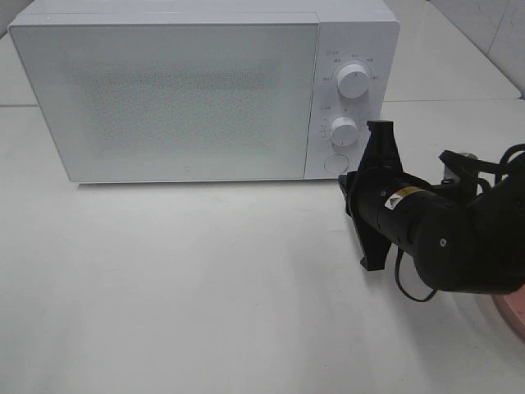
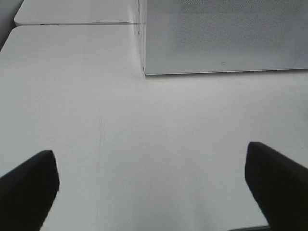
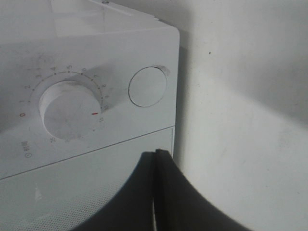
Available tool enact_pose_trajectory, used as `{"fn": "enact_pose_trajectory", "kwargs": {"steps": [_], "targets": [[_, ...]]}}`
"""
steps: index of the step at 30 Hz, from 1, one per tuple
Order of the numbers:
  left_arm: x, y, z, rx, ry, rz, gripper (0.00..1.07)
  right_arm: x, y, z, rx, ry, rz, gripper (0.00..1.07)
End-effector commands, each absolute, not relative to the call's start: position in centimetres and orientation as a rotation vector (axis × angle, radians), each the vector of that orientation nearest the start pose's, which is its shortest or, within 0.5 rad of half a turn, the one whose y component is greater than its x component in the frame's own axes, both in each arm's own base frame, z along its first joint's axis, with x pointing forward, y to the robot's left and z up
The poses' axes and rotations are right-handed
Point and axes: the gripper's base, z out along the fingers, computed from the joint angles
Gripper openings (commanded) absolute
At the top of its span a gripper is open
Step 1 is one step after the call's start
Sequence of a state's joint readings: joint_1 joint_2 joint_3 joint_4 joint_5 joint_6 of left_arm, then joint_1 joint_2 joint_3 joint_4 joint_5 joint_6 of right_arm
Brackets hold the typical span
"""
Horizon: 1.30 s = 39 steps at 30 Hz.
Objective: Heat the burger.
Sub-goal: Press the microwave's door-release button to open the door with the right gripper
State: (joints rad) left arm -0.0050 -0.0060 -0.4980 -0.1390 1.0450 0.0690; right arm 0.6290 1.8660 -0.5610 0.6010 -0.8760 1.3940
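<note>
You will not find the burger in any view; the microwave (image 1: pixel 189 98) has its door (image 1: pixel 172 94) shut and the frosted front hides the inside, so the burger is most likely in there, though you cannot confirm it. At the right edge of the high view only a sliver of a pink plate (image 1: pixel 515 310) shows, with nothing visible on that sliver. Your right fingers (image 3: pixel 173 202) are pressed together with nothing between them; their tips sit just in front of the control panel, near the round button (image 3: pixel 147 86) and the lower knob (image 3: pixel 70 108). The red mark on that knob lies well away from the red zero on its scale, so the timer looks to be set. Your left fingers (image 2: pixel 29 183) are spread wide and empty over the worktop (image 2: pixel 144 120), near the microwave's left front corner. Judging by this, loading and closing are probably done; what is left is to see that the heating runs, then open the door and bring the burger out.
</note>
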Motion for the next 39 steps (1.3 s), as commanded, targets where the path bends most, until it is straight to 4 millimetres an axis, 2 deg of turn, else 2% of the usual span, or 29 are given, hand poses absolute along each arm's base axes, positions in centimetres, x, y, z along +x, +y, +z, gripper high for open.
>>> {"fn": "enact_pose_trajectory", "kwargs": {"steps": [1,4,10,25,39], "targets": [[-0.8,-1.1,27.8,0.075,1.993,-0.125,1.03,28.2,14.7,11.7,1.449,1.583,1.104,0.00],[-0.8,-1.1,27.8,0.075,1.993,-0.125,1.03,28.5,14.6,11.5,1.455,1.582,1.098,0.00],[-0.8,-1.1,27.8,0.075,1.993,-0.125,1.03,30.4,14.3,11.1,1.464,1.572,1.085,0.01],[-0.8,-1.1,27.8,0.075,1.993,-0.125,1.03,33.8,14.2,9.3,1.493,1.561,1.081,0.01],[-0.8,-1.1,27.8,0.075,1.993,-0.125,1.03,35.1,14.5,9.1,1.512,1.510,1.091,0.01]]}}
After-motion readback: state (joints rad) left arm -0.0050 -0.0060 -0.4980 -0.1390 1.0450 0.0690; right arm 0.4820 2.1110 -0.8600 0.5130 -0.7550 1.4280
